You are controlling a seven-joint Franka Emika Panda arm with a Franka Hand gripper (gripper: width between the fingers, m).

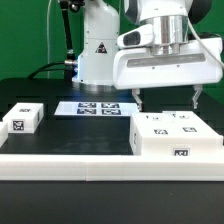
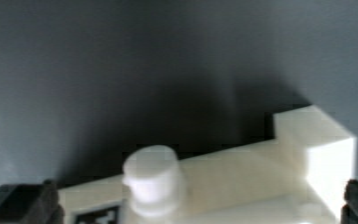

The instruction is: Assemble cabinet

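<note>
The cabinet's large white box lies on the black table at the exterior view's right, with square tags on its top and front. A smaller white tagged panel piece rests at the exterior view's left. My gripper hangs open just above the box's far edge, one finger toward each side, holding nothing. In the wrist view the gripper has dark fingertips wide apart. Below them are a stepped white part of the box, a rounded white peg and part of a tag.
The marker board lies flat at the table's middle rear, in front of the white robot base with its triangle sticker. A low white rail runs along the table's near edge.
</note>
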